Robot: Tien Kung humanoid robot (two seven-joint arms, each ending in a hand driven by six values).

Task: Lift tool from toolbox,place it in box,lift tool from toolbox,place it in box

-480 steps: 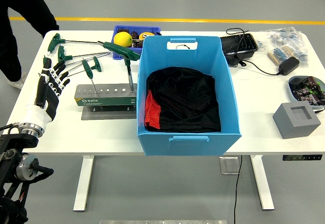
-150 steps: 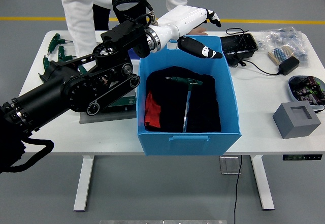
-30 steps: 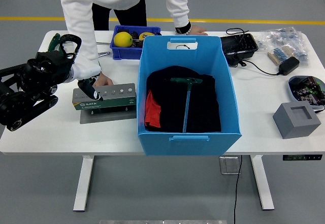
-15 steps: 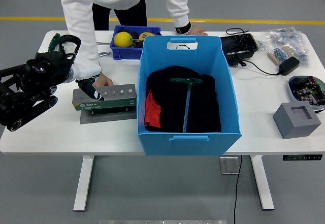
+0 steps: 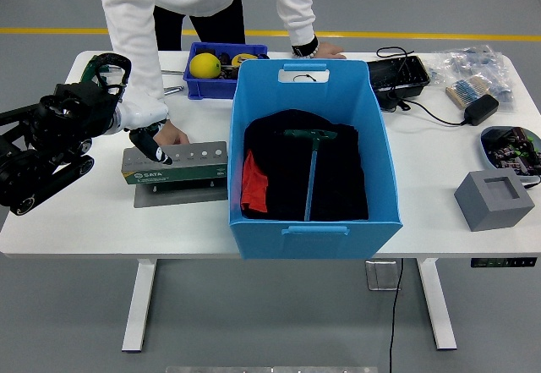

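Note:
A green T-handle hex key (image 5: 308,172) lies on black cloth inside the big blue box (image 5: 380,149). The grey and green tool holder (image 5: 182,163) stands left of the box, its top holes bare. My left hand (image 5: 152,145), white with black fingertips, hovers at the holder's left end with fingers closed and holding nothing. A person's hand (image 5: 174,134) rests on the holder's back edge beside mine. The person's other hand (image 5: 322,50) leans on the table's far edge. Behind my arm, a green tool handle (image 5: 90,65) shows at the far left.
A small blue bin (image 5: 221,85) with a yellow ball (image 5: 204,65) sits behind the holder. Right of the box are a black tray (image 5: 402,75), a power adapter (image 5: 478,109) with its cable, bagged parts (image 5: 475,70), a dish of electronics (image 5: 512,146) and a grey foam block (image 5: 494,200).
My left arm and hand have come down beside the holder. The person's hands and the hex key in the box have stayed put.

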